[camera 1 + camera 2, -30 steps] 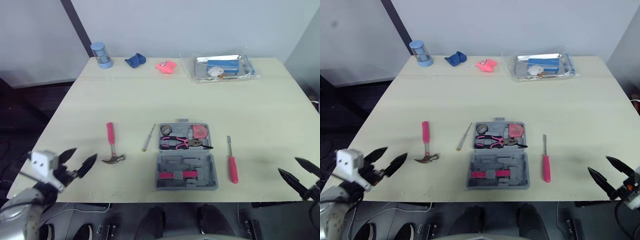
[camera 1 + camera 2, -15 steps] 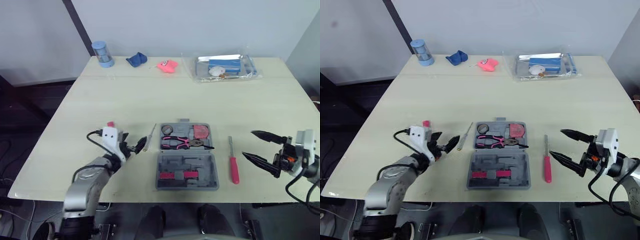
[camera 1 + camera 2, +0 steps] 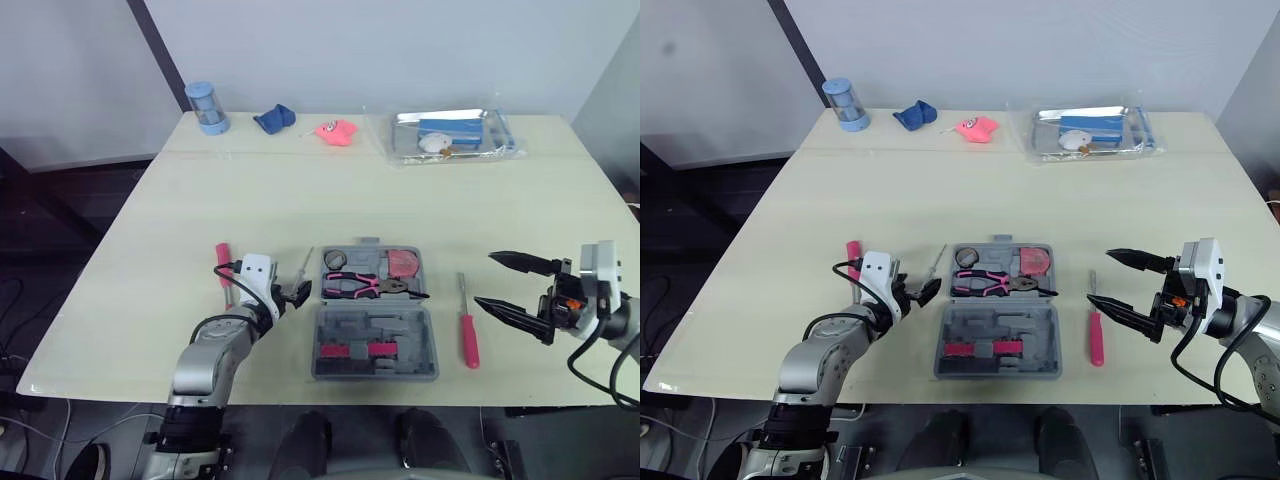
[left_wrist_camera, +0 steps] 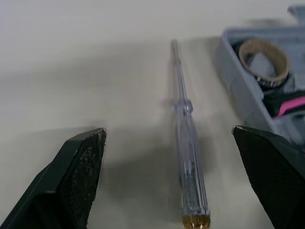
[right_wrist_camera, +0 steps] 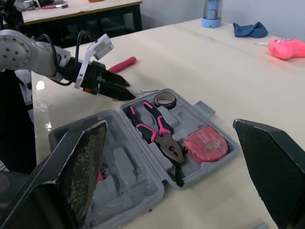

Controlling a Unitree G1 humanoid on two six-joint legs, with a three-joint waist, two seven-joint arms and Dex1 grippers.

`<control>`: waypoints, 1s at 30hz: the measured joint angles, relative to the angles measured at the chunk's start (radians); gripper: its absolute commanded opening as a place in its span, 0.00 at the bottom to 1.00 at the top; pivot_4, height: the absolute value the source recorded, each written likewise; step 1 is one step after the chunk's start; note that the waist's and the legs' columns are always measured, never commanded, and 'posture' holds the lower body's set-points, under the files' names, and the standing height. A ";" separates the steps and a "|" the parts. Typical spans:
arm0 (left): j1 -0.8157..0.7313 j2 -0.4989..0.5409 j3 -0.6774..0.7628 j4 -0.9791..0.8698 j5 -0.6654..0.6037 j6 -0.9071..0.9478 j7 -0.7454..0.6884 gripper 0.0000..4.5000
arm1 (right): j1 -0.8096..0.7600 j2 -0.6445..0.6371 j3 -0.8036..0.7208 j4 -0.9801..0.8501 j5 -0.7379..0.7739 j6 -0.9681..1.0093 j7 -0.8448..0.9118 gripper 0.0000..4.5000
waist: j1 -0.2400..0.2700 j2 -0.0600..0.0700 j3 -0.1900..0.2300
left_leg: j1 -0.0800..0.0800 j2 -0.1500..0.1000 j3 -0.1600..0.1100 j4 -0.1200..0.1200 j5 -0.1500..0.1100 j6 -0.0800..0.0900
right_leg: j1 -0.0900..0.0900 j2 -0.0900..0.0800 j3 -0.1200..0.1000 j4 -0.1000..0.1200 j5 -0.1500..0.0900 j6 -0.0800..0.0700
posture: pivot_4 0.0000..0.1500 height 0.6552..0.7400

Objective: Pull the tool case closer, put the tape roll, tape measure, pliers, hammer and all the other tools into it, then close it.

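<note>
1. One open tool case [image 3: 420, 345] sits near the table's [image 3: 300, 180] front edge; inside lie one tape roll [image 3: 333, 260], one pliers [image 3: 365, 287] and one tape measure [image 3: 400, 263];
2. Outside it: one hammer [image 3: 221, 262], one clear screwdriver [image 4: 186, 143], one red screwdriver [image 3: 467, 338];
3. Left gripper [image 4: 169, 131] is spread wide and empty, a finger on either side of the clear screwdriver; right gripper [image 3: 483, 278] gapes empty beside the red screwdriver.

Grey tool case [image 3: 400, 325], pink-and-black pliers [image 3: 365, 286], red tape measure [image 3: 401, 263], red-handled screwdriver [image 3: 468, 340], clear tester screwdriver [image 4: 188, 157], brass-coloured cap.
</note>
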 measured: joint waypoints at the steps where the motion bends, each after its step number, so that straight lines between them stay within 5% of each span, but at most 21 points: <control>1: -0.007 0.000 -0.001 0.008 0.002 0.002 0.000 0.82 | 0.000 0.000 0.000 0.000 0.000 0.001 -0.001 1.00 | 0.000 0.000 0.000 | 0.000 0.000 0.000 0.000 0.000 0.000 | 0.000 0.000 0.000 0.000 0.000 0.000 | 1.00 1.00; 15: -0.096 -0.021 -0.026 0.084 0.041 0.011 0.000 0.82 | 0.020 -0.005 0.000 -0.015 0.020 0.008 0.042 1.00 | 0.001 0.000 0.000 | 0.000 0.000 0.000 0.000 0.000 0.000 | 0.000 0.000 0.000 0.000 0.000 0.000 | 1.00 1.00; 24: -0.098 -0.031 -0.025 0.091 0.059 0.013 0.001 0.04 | 0.020 -0.009 0.000 -0.045 0.026 0.020 0.065 1.00 | 0.002 0.000 0.000 | 0.000 0.000 0.000 0.001 0.000 0.000 | 0.000 0.000 0.000 0.000 0.000 0.000 | 1.00 1.00; 30: -0.072 -0.028 -0.025 0.057 0.062 0.020 0.005 0.02 | 0.011 -0.009 0.003 -0.063 0.035 0.033 0.067 1.00 | -0.001 0.000 0.000 | 0.000 0.000 0.000 0.001 0.000 0.000 | 0.000 0.000 0.000 0.000 0.000 0.000 | 1.00 1.00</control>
